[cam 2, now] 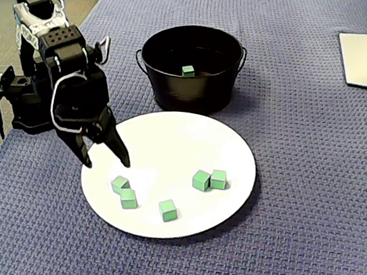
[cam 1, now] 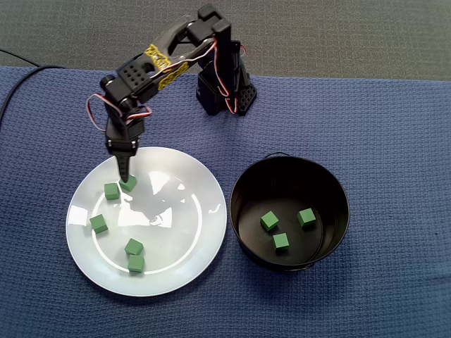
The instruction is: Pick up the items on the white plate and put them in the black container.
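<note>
one fixed view looks straight down on the worktop [cam 1: 394, 141]; the other, nearer, slants down from beyond the white plate [cam 2: 190, 138] toward the black container [cam 2: 183, 93]. both share these and the arm [cam 1: 151, 70].

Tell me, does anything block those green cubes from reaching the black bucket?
Nothing visible does. The open jaws are right by the nearest green cubes. Between the white plate and the black container lies only blue cloth; just the container's own wall must be lifted over.
</note>
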